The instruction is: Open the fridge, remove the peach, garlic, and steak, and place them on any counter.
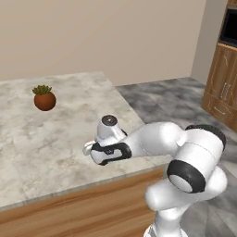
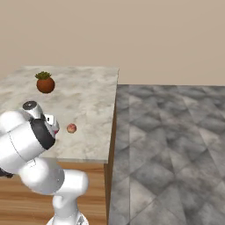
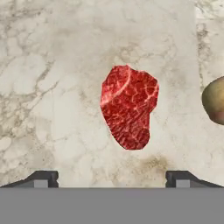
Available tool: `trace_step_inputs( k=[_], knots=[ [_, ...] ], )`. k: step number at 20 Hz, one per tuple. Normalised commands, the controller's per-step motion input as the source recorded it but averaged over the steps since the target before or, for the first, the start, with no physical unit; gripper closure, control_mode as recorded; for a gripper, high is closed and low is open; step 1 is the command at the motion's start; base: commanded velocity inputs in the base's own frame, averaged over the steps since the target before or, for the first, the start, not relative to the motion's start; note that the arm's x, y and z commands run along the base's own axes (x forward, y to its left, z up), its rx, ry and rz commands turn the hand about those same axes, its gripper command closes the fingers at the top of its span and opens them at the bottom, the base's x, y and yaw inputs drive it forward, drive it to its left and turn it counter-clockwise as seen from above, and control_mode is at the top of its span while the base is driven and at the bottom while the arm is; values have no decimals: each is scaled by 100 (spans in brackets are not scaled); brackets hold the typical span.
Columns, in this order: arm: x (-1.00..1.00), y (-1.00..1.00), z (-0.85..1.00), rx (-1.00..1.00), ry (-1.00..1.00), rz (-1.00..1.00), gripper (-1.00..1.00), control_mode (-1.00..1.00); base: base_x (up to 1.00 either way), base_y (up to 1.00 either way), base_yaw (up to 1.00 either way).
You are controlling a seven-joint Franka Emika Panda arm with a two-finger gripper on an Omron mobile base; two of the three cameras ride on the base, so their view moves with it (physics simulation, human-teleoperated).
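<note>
The steak, a flat red marbled slab, lies on the marble counter straight below my gripper. The gripper is open, its two dark fingertips wide apart and clear of the meat. The peach rests on the counter just right of the steak in the hand view. In the right base view the peach sits beside my hand, near the counter's front right corner. The fridge and the garlic are out of view.
A red-brown pot with a green plant stands at the far left of the counter. The counter's front edge has a wood-panel base. Grey tiled floor lies to the right, and wooden cabinets stand at the far right.
</note>
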Motion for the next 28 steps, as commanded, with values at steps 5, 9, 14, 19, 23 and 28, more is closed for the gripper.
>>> trace_step_inputs(
  k=[5,9,14,19,23,28],
  knots=[
    [-84,-27,100,12,-23,0,-100,-100,0,0,0],
    [-65,-32,100,3,-11,1,-100,-100,0,0,0],
    [-57,-34,100,0,-5,0,-100,-100,0,0,0],
    [-58,-26,100,0,0,0,-100,-100,0,0,0],
    [-58,-33,100,-6,0,-3,-100,-100,0,0,0],
    [-61,-20,100,-1,-27,-1,-100,-100,0,0,0]
  ],
)
